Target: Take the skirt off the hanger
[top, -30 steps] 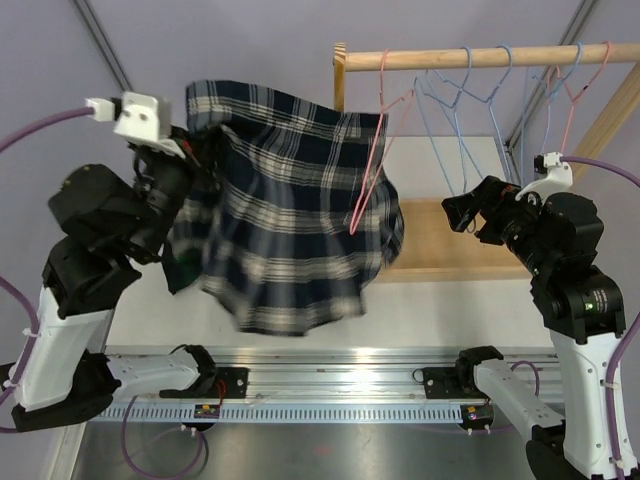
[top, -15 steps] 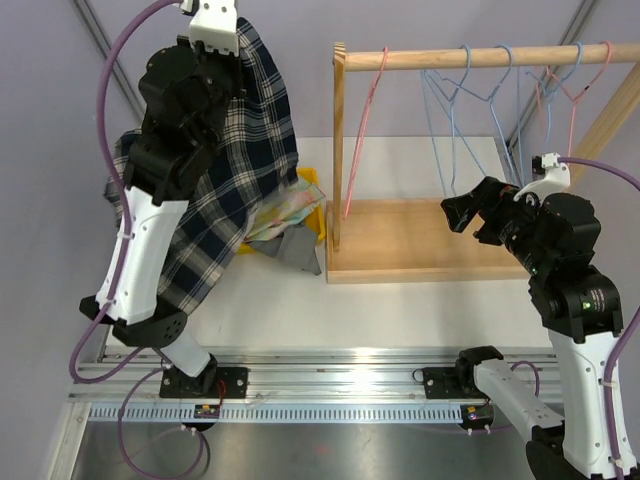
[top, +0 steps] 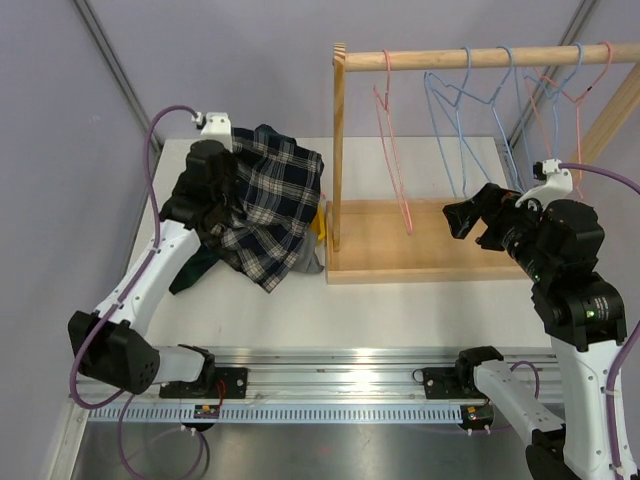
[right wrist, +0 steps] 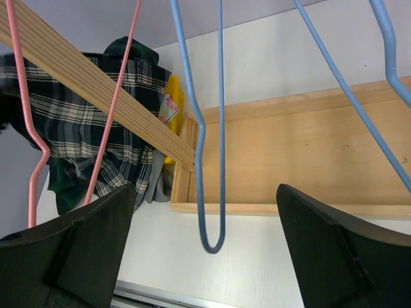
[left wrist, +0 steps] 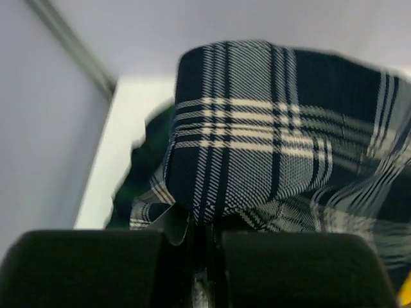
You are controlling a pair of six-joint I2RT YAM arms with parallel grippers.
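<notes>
The plaid skirt (top: pixel 272 195) lay bunched at the far left of the surface (top: pixel 400 310), clear of the bare pink hanger (top: pixel 392 150), with the left hand (left wrist: pixel 205 234) clenched on its cloth. The right hand (top: pixel 465 218) hung released near the rack (top: pixel 340 150). Letting go appeared the only move left.

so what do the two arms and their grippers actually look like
Both match: the left arm and right arm have white links, bulky black joint housings and a purple cable looping to a white wrist block. The right one shows a small green light. The left gripper and right gripper have plain matte black fingers, blunt and wedge-shaped.
</notes>
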